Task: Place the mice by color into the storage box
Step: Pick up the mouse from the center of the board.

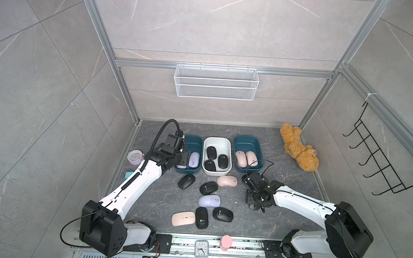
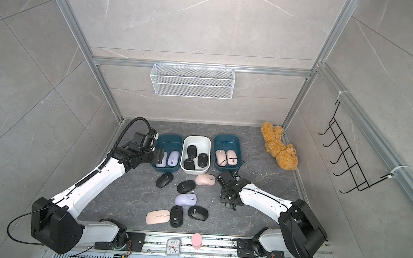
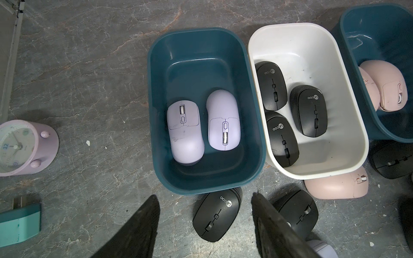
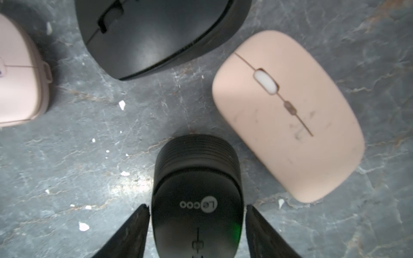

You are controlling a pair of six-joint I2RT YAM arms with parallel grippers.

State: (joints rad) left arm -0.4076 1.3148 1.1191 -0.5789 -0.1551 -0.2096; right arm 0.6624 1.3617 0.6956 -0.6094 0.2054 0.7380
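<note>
The black mouse point(image 4: 196, 178) in the right wrist view looks to be the one to pick up. By colour it belongs in the white box point(image 1: 218, 142), where three black mice point(image 1: 222, 161) already lie.

To do this step well, the right end effector point(image 4: 196, 206) should bite square across the mouse's flanks near its middle, since the smooth rounded shell could squirt out of a skewed pinch. A straight lift before any travel would keep it clear of the flat pink mouse point(image 4: 288, 116) just beside it and the second black mouse point(image 4: 156, 38) ahead. Release is best made low inside the box, over its bare far part.

The mouse appears to rest on the desk point(image 4: 78, 156), directly between the right end effector's fingers point(image 4: 131, 234), with its ribbed end reaching out past the tips. The jaws stand apart at its two sides, and whether they press on it cannot be told.

The left end effector point(image 3: 204, 196) hangs spread and empty at the near rim of the teal box point(image 3: 154, 107), which holds two lilac mice point(image 3: 185, 131).
</note>
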